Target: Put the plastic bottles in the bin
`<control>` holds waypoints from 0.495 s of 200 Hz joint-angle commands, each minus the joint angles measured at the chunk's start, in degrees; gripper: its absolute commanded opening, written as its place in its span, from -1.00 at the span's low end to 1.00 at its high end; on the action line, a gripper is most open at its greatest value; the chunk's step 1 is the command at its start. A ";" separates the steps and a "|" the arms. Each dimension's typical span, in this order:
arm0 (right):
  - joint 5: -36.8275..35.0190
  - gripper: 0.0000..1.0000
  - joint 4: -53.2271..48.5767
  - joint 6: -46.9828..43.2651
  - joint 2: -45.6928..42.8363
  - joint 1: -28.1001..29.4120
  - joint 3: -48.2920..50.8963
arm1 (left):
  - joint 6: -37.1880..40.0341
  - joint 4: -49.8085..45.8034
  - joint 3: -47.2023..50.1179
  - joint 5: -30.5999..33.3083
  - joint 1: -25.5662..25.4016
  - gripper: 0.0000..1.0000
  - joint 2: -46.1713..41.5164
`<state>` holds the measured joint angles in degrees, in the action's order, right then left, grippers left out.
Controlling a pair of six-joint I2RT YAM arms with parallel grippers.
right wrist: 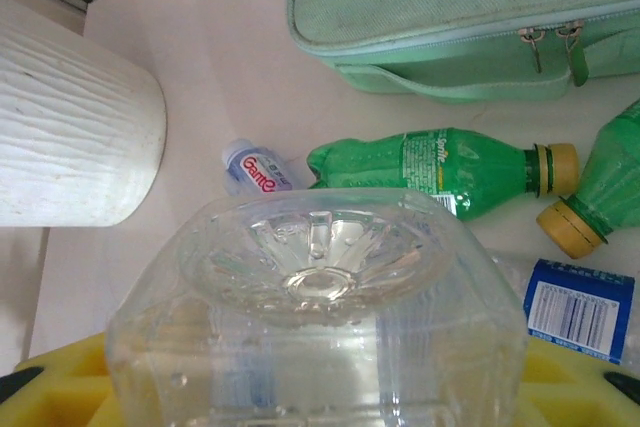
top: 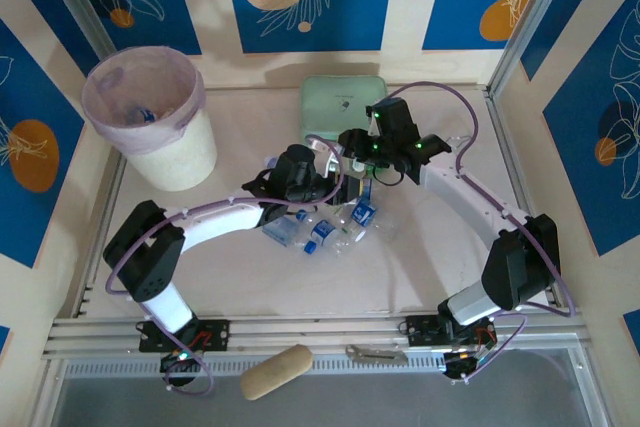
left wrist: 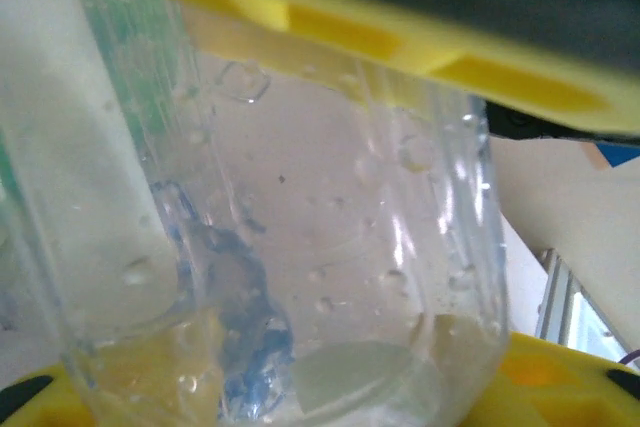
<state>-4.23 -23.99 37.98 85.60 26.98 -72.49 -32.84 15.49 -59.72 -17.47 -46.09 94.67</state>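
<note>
My left gripper is closing on a clear plastic bottle, which sits between its yellow fingers in the left wrist view. My right gripper is shut on the same clear bottle, whose ribbed base faces the camera. Below both grippers, several clear bottles with blue labels lie in a cluster on the table. Two green bottles with yellow caps and a small clear bottle lie past the held one. The bin, lined with a pale pink bag, stands at the far left with a bottle inside.
A flat mint-green zip case lies just behind the grippers, also close in the right wrist view. The bin's white wall stands to the left there. A tan roll and a metal tool lie at the near rail.
</note>
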 commanded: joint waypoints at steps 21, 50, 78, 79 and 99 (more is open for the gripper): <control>4.36 0.05 2.88 2.09 -1.54 0.44 0.94 | 1.66 2.51 0.66 -0.73 -0.54 -0.17 -0.71; 2.56 0.48 2.06 2.02 -3.05 -0.53 1.18 | 2.20 0.93 0.96 0.27 -0.42 -0.23 -1.88; 5.96 0.69 4.22 2.91 -6.79 -4.22 3.06 | 2.15 -1.07 2.04 2.06 -0.02 -0.23 -3.73; 6.24 0.70 4.35 2.95 -6.95 -4.44 3.19 | 2.11 -1.16 2.10 2.12 0.00 -0.23 -3.81; 10.38 0.72 6.76 4.53 -10.03 -7.86 5.58 | 2.58 -3.05 2.76 3.30 0.66 -0.23 -5.38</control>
<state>0.36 -21.21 40.18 80.55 22.65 -68.86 -31.75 15.18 -58.35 -16.23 -46.00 92.29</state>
